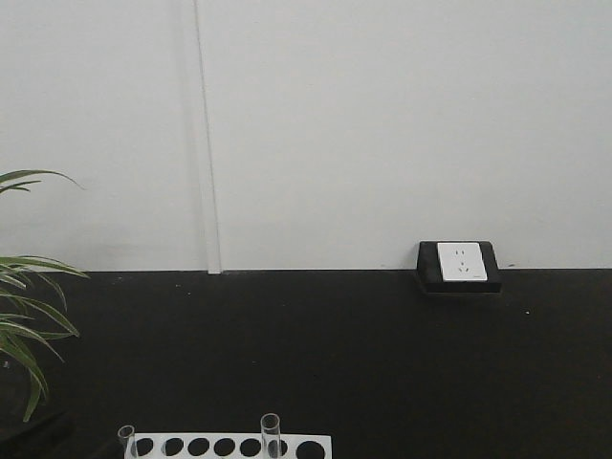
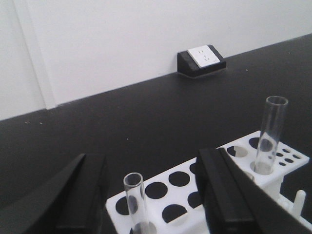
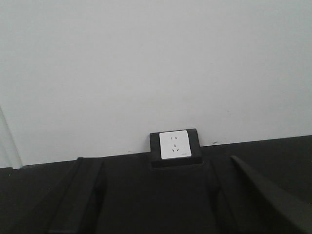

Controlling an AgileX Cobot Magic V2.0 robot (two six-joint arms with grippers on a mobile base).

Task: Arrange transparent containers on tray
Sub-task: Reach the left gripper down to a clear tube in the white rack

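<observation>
Tubes first: I count two slim clear glass test tubes [image 2: 270, 131], both upright in one white plastic rack [image 2: 152, 205] with round holes, which sits on the black tabletop [image 1: 335, 363]. They stand well apart, with several open holes between them. My left gripper [image 2: 148, 161] has its two black fingers spread wide; the nearer tube [image 2: 133, 200] shows between them and touches neither. My right gripper [image 3: 161, 163] also has its two fingers parted, holding nothing, and faces one white wall socket [image 3: 174, 145] in a black housing.
</observation>
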